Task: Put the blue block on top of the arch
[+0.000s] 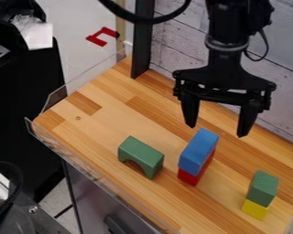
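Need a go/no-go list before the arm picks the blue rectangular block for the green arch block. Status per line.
1. Black two-finger gripper open and holding nothing: ok.
2. Top of the blue rectangular block uncovered: ok.
3. Green arch block upright, opening down, top bare: ok.
4. Blue block free of other blocks: not ok, it rests on a red block; probably best gripped high so the red one stays put.
5. Fingers lined up with the blue block's sides: cannot tell from this slanted view.
6. Green block on yellow block apart from both pieces: ok.
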Robot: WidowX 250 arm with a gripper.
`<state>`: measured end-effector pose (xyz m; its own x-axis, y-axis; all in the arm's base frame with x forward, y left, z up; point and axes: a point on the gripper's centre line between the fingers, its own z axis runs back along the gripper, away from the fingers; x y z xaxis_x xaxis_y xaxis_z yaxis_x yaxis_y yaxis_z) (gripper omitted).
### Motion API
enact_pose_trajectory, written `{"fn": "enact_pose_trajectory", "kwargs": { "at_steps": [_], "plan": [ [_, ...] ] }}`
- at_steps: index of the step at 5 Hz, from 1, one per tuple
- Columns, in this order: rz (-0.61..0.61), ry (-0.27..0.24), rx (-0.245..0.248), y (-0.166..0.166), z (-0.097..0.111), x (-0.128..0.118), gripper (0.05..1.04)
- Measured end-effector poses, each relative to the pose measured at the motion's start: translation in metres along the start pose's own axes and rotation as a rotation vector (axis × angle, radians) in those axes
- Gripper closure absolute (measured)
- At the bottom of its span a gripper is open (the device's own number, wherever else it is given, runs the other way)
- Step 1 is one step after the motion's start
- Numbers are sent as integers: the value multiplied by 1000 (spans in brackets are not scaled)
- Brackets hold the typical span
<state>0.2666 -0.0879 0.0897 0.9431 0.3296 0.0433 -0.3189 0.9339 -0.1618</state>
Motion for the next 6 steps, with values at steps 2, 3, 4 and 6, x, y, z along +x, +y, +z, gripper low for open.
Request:
{"fn": "enact_pose_trajectory", "kwargs": {
  "at_steps": [2, 3, 4, 6],
  "plan": [
    [-46, 21, 29, 5, -10, -2, 83],
    [-80, 55, 93, 1, -20, 0, 83],
    [-110, 87, 174, -3, -26, -1, 83],
    [-120, 147, 216, -6, -43, 4, 83]
  ]
}}
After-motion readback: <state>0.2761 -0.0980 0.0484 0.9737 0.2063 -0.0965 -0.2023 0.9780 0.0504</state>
